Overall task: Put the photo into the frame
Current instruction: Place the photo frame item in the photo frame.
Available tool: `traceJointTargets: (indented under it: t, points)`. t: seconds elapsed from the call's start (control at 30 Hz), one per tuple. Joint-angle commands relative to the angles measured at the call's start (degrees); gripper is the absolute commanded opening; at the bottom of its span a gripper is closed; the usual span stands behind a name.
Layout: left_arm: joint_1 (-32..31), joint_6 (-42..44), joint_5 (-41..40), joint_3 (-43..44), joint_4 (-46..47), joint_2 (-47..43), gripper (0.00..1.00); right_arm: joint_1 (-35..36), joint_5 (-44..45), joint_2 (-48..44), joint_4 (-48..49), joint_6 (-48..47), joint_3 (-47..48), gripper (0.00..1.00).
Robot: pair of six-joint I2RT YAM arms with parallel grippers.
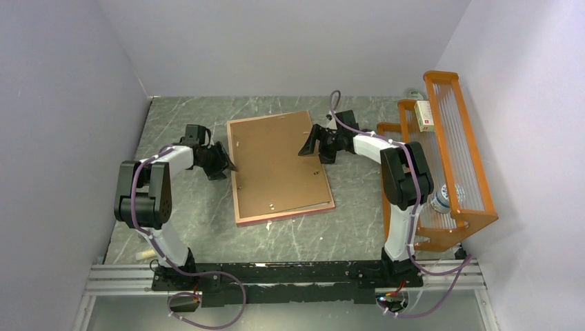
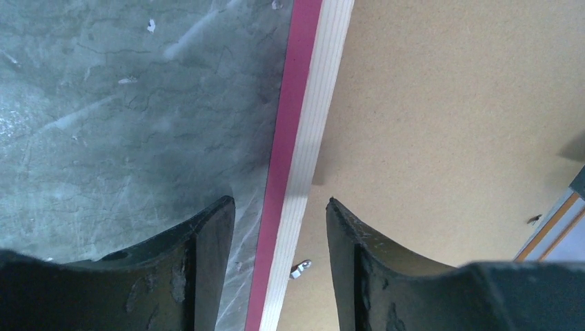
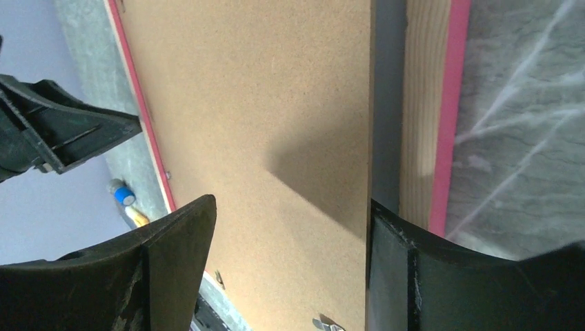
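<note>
The frame (image 1: 286, 215) lies face down in the middle of the table, its pink rim showing around a brown backing board (image 1: 279, 162) that rests on its back. The photo is hidden. My left gripper (image 1: 230, 165) is open at the frame's left side. In the left wrist view its jaws (image 2: 279, 201) straddle the pink and pale wood rim (image 2: 303, 103) without touching it. My right gripper (image 1: 307, 146) is open at the upper right. Its jaws (image 3: 290, 200) span the board (image 3: 262, 103), with one finger at the board's right edge beside the frame's rim (image 3: 424, 103).
An orange wire rack (image 1: 448, 152) stands along the right wall, holding a small box (image 1: 424, 116) and a round bottle (image 1: 441, 198). Small metal turn clips (image 2: 300, 269) sit at the board's edge. A blue-capped item (image 3: 124, 195) lies beyond the frame's left side. Walls close in on three sides.
</note>
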Motion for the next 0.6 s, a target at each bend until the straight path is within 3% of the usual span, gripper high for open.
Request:
traceJointTargets:
  t: [0.0, 0.57]
  points:
    - [0.19, 0.27, 0.24, -0.48, 2.26, -3.31, 0.58, 0.46, 5.39, -2.22, -9.20, -4.90, 6.10, 0.78]
    - [0.19, 1.69, 6.96, 5.22, -4.10, 1.07, 0.63, 3.06, 14.26, -3.11, -17.83, -3.98, 9.48, 0.76]
